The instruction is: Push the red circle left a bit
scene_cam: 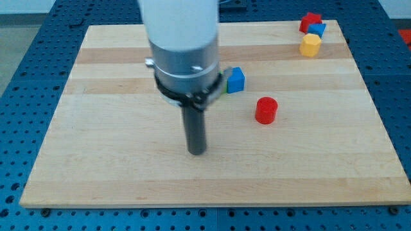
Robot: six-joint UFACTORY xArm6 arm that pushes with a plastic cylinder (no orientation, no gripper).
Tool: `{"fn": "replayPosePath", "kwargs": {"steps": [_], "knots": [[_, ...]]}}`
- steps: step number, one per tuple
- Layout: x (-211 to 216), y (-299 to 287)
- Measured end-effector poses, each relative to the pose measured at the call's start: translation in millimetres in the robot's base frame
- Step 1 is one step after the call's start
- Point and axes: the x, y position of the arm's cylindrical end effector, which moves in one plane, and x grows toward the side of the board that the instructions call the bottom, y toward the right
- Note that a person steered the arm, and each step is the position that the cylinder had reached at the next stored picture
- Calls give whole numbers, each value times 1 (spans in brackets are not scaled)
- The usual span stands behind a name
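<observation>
While my tip (pixel 196 152) rests on the pale wooden worktop (pixel 115 173), a little left of centre, it touches no block. My tool is a plain dark rod with nothing to part or clamp, so no holding state applies.

The red circle, a small red cylinder block (pixel 266 110), stands to the right of my tip and slightly farther away, well apart from it, with bare wood between them. A blue block, roughly cube-shaped (pixel 236 80), sits farther back, just beside the metal collar of the arm (pixel 186 67), which partly hides its left side.

At the far right corner three blocks cluster: a red block of uneven shape (pixel 309 21) farthest, a blue block (pixel 318 29) touching it, and a yellow block (pixel 310 45) just nearer.
</observation>
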Motion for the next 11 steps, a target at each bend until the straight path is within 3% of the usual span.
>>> {"fn": "replayPosePath", "kwargs": {"steps": [2,3,4,5,9,11], "knots": [[1,176],[-18,233],[-64,235],[-81,206],[-86,-66],[-54,-94]]}}
